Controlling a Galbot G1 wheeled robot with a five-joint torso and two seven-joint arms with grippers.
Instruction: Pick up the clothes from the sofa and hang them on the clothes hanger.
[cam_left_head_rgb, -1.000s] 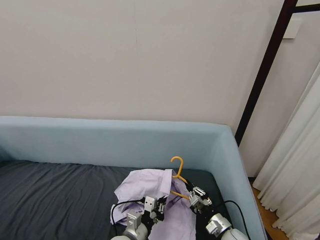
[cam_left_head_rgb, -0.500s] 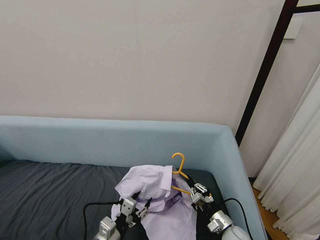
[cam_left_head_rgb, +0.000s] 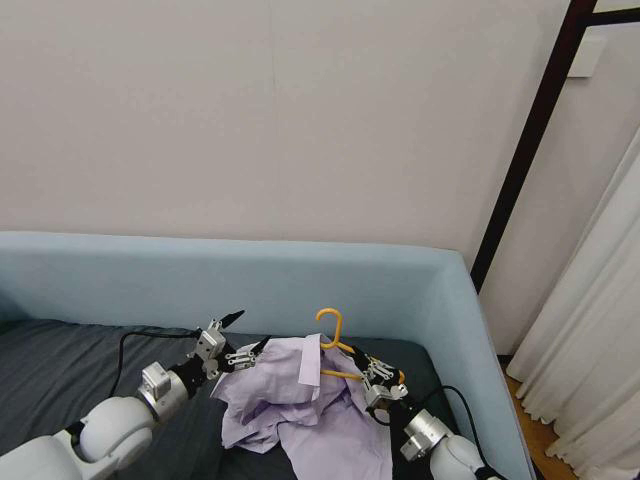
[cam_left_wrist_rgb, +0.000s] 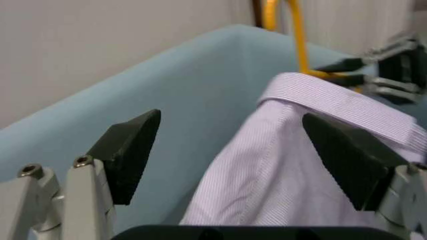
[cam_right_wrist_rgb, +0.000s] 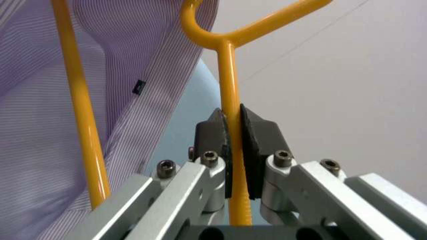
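Lilac striped shirt is bunched on the dark seat of the pale-blue sofa, near its right end. It is partly draped over a yellow hanger, whose hook rises at 12 o'clock of the heap. Right gripper, at 3 o'clock of the shirt, is clamped on the hanger's right shoulder arm beside the hook. Left gripper, at 9 o'clock of the shirt, has its fingers spread wide and holds nothing. Judgement: the fabric is light and limp and likely to sag or slide off the smooth wire, so the stiffer collar or a shoulder seam is the best hold. The hanger is rigid but thin and may twist between the pads. The right wrist view resolves the pads pinching the shoulder arm, which the head view leaves unclear. The left wrist view shows the collar folded over the hanger, ahead of the open fingers and untouched.
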